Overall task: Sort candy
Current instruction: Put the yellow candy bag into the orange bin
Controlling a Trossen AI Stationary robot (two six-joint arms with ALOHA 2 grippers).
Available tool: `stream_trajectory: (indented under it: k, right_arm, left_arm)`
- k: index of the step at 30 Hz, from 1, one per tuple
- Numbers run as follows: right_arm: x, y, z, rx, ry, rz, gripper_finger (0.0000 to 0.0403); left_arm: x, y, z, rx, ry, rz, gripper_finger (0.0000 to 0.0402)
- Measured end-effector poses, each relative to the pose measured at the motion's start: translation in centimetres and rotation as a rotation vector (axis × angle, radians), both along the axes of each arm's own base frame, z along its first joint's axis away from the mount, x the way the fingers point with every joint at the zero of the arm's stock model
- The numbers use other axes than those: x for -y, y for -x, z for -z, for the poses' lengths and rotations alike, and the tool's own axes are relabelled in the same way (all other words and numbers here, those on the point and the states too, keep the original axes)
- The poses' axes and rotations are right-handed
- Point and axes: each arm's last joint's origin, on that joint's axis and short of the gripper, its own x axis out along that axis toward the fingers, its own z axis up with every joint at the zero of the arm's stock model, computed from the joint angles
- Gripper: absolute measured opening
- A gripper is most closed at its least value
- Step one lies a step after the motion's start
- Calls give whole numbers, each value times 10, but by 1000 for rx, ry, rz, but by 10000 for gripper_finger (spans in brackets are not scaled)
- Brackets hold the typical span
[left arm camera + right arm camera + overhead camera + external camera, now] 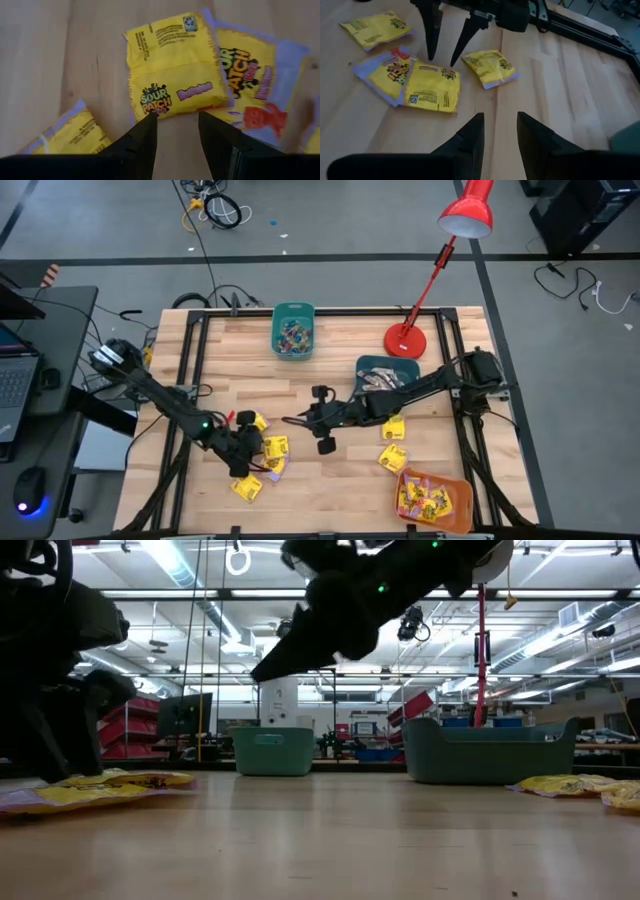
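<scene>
- we judge the step in hand to be a pick from the yellow cluster: our left gripper (243, 450) hangs low over the table's near-left part, about 7 o'clock from the table's centre, jaws apart and holding nothing.
- in the left wrist view its two fingers (145, 137) point at the near edge of a yellow sour patch packet (175, 65), which lies flat and partly over a second packet (255, 95) with a pale border; a third packet (75, 132) sits apart to one side.
- our right gripper (322, 420) sits near the table's centre, jaws apart and empty, facing the same cluster.
- more yellow packets (392, 444) lie loose at about 4 o'clock from centre; the orange bin (434, 500) at the near-right corner already holds yellow packets, the teal bin (293, 330) at 12 o'clock holds small coloured pieces, and the dark bin (386, 374) at 2 o'clock holds pale pieces.
- the next move calls for lowering the left fingers astride the top packet's edge and closing on that one alone, since the overlap risks dragging its neighbour.
- room: bare wood lies open between the cluster and the orange bin, and the right arm lies beyond that path, and the red lamp base (405, 338) stands just beside the dark bin.
</scene>
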Motion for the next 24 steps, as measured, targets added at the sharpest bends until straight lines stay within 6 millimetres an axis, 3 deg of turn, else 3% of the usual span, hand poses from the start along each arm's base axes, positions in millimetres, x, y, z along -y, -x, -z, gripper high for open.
stream_trajectory:
  k: [9,24]
  right_arm:
    - [-20,-26,36,-81,178,-180,114]
    - [-31,-29,72,-187,397,-321,154]
  left_arm:
    - [4,-9,13,40,-43,-38,147]
    - [7,-15,21,72,-47,-60,147]
